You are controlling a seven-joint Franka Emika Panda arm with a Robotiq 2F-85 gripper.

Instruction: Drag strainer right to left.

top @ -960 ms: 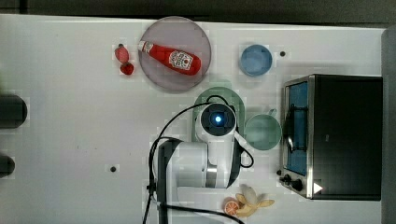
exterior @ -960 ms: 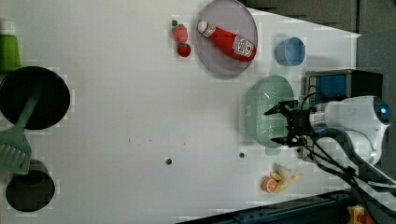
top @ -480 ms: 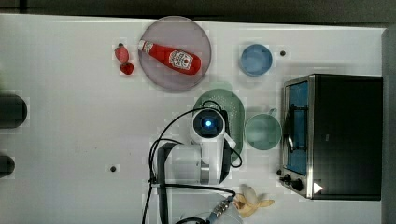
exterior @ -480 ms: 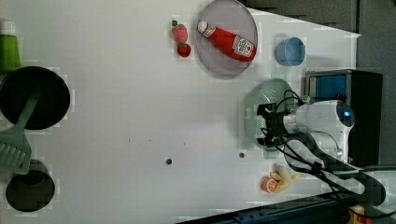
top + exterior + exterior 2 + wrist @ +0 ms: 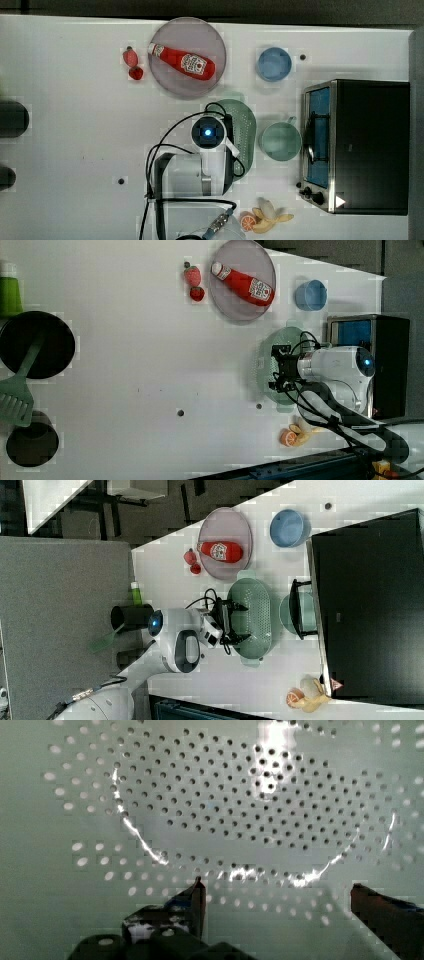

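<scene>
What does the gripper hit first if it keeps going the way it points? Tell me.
The strainer. The wrist view looks straight into its perforated inside, with the open gripper already against it, one finger on each side of the frame.

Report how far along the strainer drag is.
Done: the gripper has reached the strainer, fingers spread apart against its holed inside. In hand: getting a purchase on it. Left: the whole drag. In the top view the strainer sits beside the green cup, near the oven, with bare table to its left.
</scene>
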